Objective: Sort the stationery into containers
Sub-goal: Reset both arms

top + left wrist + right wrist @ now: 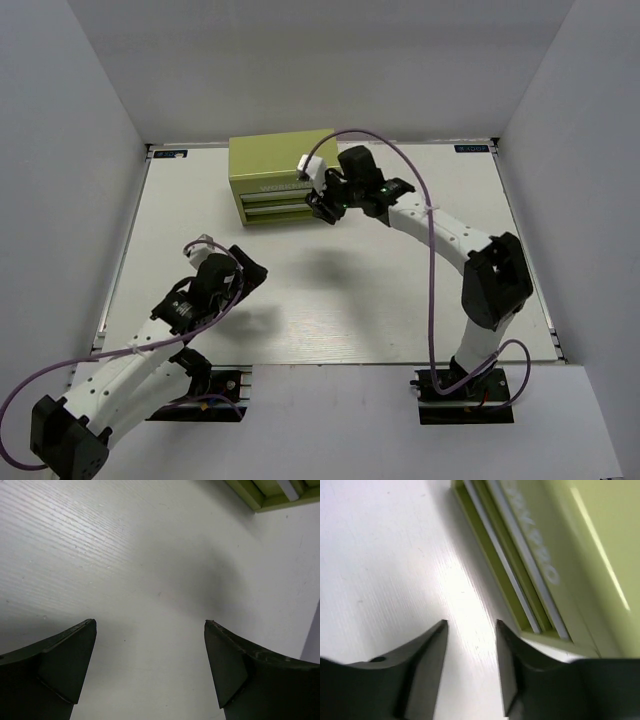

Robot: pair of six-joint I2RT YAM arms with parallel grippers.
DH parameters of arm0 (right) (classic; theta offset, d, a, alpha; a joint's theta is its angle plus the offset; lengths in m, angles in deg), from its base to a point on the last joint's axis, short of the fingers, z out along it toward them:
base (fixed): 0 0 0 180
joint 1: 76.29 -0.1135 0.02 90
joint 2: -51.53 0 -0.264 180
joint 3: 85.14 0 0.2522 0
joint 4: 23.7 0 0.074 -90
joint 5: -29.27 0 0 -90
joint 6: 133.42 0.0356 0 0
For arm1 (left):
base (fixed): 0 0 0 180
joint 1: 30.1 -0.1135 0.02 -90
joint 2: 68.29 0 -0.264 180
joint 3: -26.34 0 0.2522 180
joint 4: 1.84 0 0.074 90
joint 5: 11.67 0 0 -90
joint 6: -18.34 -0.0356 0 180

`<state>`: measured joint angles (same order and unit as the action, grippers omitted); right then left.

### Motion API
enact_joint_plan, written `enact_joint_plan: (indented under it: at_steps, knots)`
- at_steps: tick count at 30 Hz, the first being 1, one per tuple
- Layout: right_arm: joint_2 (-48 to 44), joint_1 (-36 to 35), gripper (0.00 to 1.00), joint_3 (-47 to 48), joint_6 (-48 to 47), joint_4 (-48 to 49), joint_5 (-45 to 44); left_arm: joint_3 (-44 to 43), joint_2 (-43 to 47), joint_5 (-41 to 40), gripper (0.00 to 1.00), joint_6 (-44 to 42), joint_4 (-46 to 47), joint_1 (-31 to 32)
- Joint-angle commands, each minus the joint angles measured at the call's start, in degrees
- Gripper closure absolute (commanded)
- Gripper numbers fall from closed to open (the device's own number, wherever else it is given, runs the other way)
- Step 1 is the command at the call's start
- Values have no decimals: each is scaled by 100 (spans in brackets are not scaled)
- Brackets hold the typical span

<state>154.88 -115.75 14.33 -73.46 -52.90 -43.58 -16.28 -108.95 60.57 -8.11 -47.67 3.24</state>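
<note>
At the tool chest's front right corner, my right hand hangs part-open and empty beside the shut drawers; no stationery shows. I'd retreat straight back, snagging nothing. My left hand, well apart from the chest, gapes empty.

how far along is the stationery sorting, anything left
Looks nearly done: no pens or highlighters show on the table, and the drawers of the tool chest look shut. Nothing is in hand: the right hand sits open by the chest's front, the left hand open over bare table. Left: likely only pulling the arms back.
</note>
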Motion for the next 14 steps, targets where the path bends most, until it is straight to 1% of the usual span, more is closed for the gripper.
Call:
enact_joint_plan:
  at_steps: [1, 2, 4, 5, 7, 8, 9, 10, 12, 14]
  knots:
    - [-271, 316, 49, -81, 965, -442, 89, -417, -327, 193, 1, -806, 447, -12]
    - [-298, 386, 45, -98, 1070, -538, 17, -488, -415, 194, 1, -948, 448, -12]
    - [-535, 483, 44, -212, 1281, -486, -211, -681, -669, 351, 1, -1194, 623, -12]
    - [-709, 570, 42, -430, 1403, -443, -316, -682, -740, 422, 1, -1474, 693, 40]
    - [-1104, 650, 35, -634, 1483, -171, -343, -813, -872, 484, 1, -1652, 912, 41]
    - [-1228, 720, 25, -1044, 1562, 57, -361, -814, -977, 571, 1, -1783, 992, 102]
    - [-1360, 764, 16, -1204, 1659, 320, -396, -814, -978, 702, 1, -1837, 1062, 102]
    - [-1727, 765, 16, -1371, 1660, 584, -422, -814, -1057, 765, 1, -1837, 1202, 102]
    - [-1940, 826, 10, -1845, 1808, 805, -606, -814, -1110, 913, 1, -1890, 1326, 102]
    - [-2178, 852, 10, -2032, 2080, 973, -817, -814, -1110, 993, 1, -1890, 1432, 102]
